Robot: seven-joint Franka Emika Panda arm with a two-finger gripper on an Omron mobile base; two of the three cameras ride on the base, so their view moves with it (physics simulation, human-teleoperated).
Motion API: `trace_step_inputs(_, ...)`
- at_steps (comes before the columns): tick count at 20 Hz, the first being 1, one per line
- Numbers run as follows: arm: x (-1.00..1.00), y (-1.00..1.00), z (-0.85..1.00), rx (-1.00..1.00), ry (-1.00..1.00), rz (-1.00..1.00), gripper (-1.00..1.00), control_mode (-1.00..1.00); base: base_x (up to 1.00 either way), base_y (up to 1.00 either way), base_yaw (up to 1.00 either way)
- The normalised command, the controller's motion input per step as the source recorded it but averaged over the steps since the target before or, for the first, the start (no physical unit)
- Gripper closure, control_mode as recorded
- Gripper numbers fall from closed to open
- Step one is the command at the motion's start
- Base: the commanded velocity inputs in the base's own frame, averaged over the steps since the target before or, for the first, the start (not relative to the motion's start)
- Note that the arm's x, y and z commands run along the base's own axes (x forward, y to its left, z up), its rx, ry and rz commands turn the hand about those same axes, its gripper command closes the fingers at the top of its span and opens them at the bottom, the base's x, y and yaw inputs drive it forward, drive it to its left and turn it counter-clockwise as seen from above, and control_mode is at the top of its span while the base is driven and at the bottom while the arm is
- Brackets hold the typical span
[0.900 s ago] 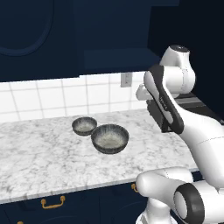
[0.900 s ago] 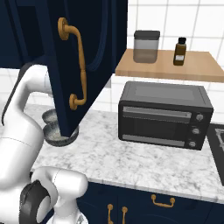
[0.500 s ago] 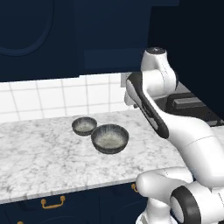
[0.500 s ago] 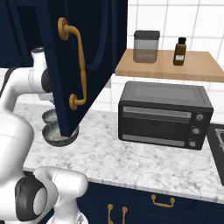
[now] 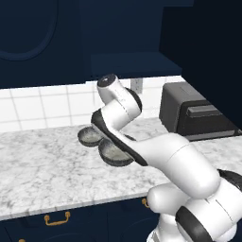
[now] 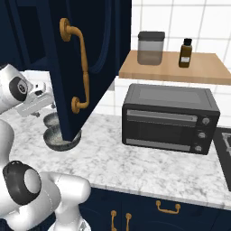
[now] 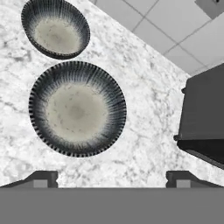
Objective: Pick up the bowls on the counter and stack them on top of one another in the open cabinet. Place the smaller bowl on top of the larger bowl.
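Gripper [image 7: 112, 177] hanging above the bench [image 7: 144, 135], jaws spread wide and released, grasping nothing; fingertips [image 7: 43, 177] showing at the bottom of the hand view, well apart from each other. Big bowl [image 7: 77, 108] sitting on the bench just beyond the gripper, upright, pale speckled inside facing up. Small bowl [image 7: 55, 29] sitting just beside it, farther from the gripper, nearly touching rim to rim; cannot tell if they touch. Both bowls on the bench, neither in the cabinet.

Left base view: arm bending over the bench, covering part of the big bowl [image 5: 115, 153]; small bowl [image 5: 90, 136] lying behind it toward the tiled wall. Bench [image 5: 42, 170] marbled white-grey. Cabinet shelf [image 5: 130, 64] sitting above, dark navy, nothing visible on it. Oven [image 5: 196, 113] standing on the bench to the right of the bowls.

Right base view: open cabinet door [image 6: 83, 67] with its gold handle [image 6: 77, 67] hanging in front of the bowls, hiding part of each; big bowl [image 6: 56, 137] peeking out below the door edge, small bowl [image 6: 52, 119] behind it. Oven [image 6: 170, 118] standing near, right of the bowls. Wood shelf [image 6: 173, 67] above the oven carrying a jar [image 6: 150, 47] and a brown bottle [image 6: 185, 53], apart from each other.
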Motion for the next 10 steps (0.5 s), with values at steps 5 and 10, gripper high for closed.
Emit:
trace_step_inputs(5,0.56,0.83,-0.37,-0.13,0.04,0.2,-1.0,-1.0,0.0,0.0,0.0)
trace_step_inputs(10,0.66,0.59,-0.53,0.0,0.06,0.21,-1.0,-1.0,0.0,0.0,0.0)
